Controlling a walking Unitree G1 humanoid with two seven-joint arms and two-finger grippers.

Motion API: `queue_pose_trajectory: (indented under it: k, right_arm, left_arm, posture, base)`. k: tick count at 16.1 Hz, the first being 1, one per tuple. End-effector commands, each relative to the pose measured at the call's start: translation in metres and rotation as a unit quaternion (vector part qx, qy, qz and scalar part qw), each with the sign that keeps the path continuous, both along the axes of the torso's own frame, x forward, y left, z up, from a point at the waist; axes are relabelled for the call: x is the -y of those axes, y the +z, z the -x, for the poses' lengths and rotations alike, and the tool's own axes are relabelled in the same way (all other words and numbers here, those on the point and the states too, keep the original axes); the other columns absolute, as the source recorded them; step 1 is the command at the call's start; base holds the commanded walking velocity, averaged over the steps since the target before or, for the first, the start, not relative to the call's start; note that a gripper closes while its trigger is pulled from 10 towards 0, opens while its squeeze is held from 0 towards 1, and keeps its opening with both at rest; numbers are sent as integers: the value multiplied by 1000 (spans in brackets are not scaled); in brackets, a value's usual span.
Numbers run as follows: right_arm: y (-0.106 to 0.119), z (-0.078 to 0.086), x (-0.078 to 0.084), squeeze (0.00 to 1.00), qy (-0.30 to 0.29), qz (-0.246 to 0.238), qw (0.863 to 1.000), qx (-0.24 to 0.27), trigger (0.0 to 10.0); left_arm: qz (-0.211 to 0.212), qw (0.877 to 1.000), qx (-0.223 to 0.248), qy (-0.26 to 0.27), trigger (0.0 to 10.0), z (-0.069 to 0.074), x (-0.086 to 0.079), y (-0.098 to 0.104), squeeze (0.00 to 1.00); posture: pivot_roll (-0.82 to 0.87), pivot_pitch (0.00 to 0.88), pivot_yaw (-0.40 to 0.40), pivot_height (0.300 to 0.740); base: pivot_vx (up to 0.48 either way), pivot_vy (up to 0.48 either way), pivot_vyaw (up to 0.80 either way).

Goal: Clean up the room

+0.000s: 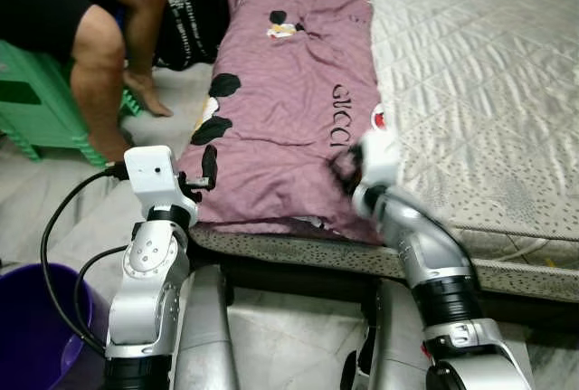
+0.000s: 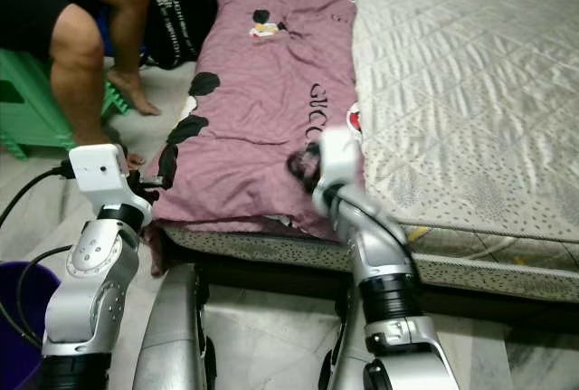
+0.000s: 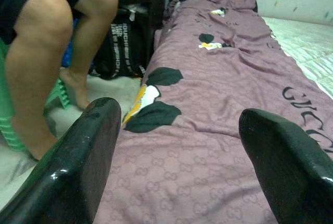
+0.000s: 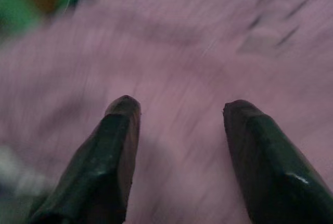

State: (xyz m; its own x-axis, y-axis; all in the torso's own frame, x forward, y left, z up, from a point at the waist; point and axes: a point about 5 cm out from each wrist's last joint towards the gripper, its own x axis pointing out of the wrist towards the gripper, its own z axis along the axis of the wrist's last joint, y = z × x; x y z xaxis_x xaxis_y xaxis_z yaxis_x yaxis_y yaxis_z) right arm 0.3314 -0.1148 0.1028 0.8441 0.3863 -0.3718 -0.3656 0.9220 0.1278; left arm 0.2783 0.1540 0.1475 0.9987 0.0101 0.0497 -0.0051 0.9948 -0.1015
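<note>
Left gripper [image 3: 177, 156]: my fingers spread wide, lower left of the head view, at the blanket's near corner.
Right gripper [image 4: 179, 130]: blurred, fingers apart, hovering close over purple cloth, centre of the head view.
Purple blanket [image 1: 289, 91]: lies along the mattress's left strip.
Mattress [image 1: 479, 73]: quilted grey, right side.
Person [image 1: 90, 37]: seated on a green stool [image 1: 36, 105], upper left.
Purple bucket [image 1: 36, 327]: lower left corner.

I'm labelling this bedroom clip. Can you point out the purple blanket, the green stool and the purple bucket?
purple blanket [image 1: 289, 100], left eye view, middle of the fabric.
green stool [image 1: 36, 109], left eye view, side panel.
purple bucket [image 1: 32, 336], left eye view, inner wall.
</note>
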Motion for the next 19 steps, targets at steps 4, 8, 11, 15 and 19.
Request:
queue_pose_trajectory:
  k: [4,8,11,15,19]
  right_arm:
    - [-62,20,55,1000,-67,38,988,-133,10000]
    - [-68,21,84,1000,-127,77,982,-118,10000]
    - [-48,12,94,1000,-175,104,978,-39,10000]
    - [-8,12,89,1000,-213,124,965,86,10000]
    - [29,25,57,1000,-192,44,959,205,10000]
  left_arm:
    - [-8,1000,-8,28,10000,5,-13,-7,0]
    - [-14,999,-10,30,10000,2,-16,-8,0]
    - [-17,1000,-5,25,10000,-4,-16,-6,0]
    - [-16,1000,2,23,10000,-9,-15,-5,0]
    - [-13,1000,18,22,10000,-14,-16,-2,0]
  posture:
    - [122,75,10,537]
    - [108,72,23,537]
    - [94,47,32,537]
    - [75,1,31,537]
    - [47,0,50,537]
  base:
    - [0,0,0]
    - [0,0,0]
    - [0,0,0]
    - [0,0,0]
    - [0,0,0]
